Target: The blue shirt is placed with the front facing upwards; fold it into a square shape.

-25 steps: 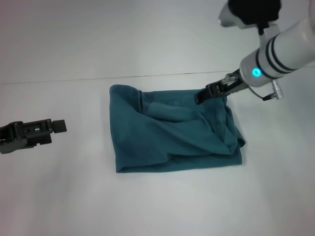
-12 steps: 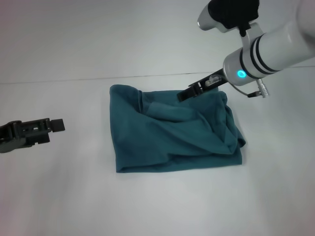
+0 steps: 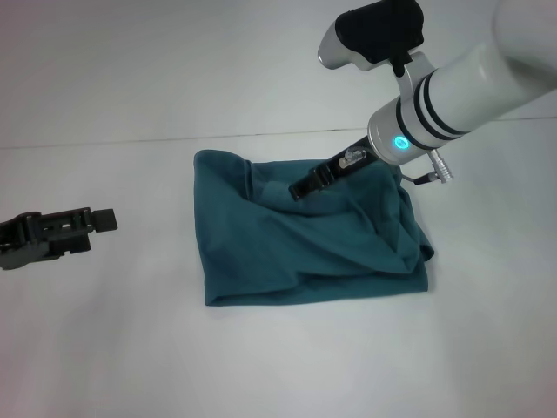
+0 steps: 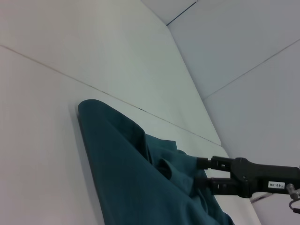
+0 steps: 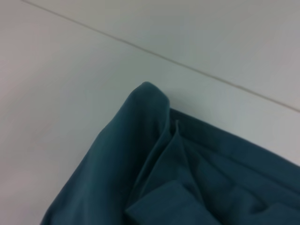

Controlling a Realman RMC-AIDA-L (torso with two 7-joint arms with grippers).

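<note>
One garment: the blue shirt [image 3: 309, 231] lies mid-table as a rough rectangle, already gathered into layers, with loose ridges and a bulging near-right corner.
Table: the white table [image 3: 278, 357] carries the bundle; a seam line runs just behind the cloth's far edge.
Right arm: the right gripper [image 3: 300, 188] reaches in from the far right, its tips low over the far middle of the bundle, beside a raised fold.
Right jaws: in the left wrist view the two fingers run parallel with a wide gap between them; I cannot tell whether any cloth sits in that gap.
Left arm: the left gripper [image 3: 103, 222] is parked well apart from the shirt, at the left of the table; it is open.
Risk, large: a pull on one loose layer would likely drag the whole stack and undo the rectangle.
Risk, smaller: a pinch through several layers would probably lift them together and leave a lump.
Risk, smallest: the rumpled right corner may stay proud, so the outline would not be square.
</note>
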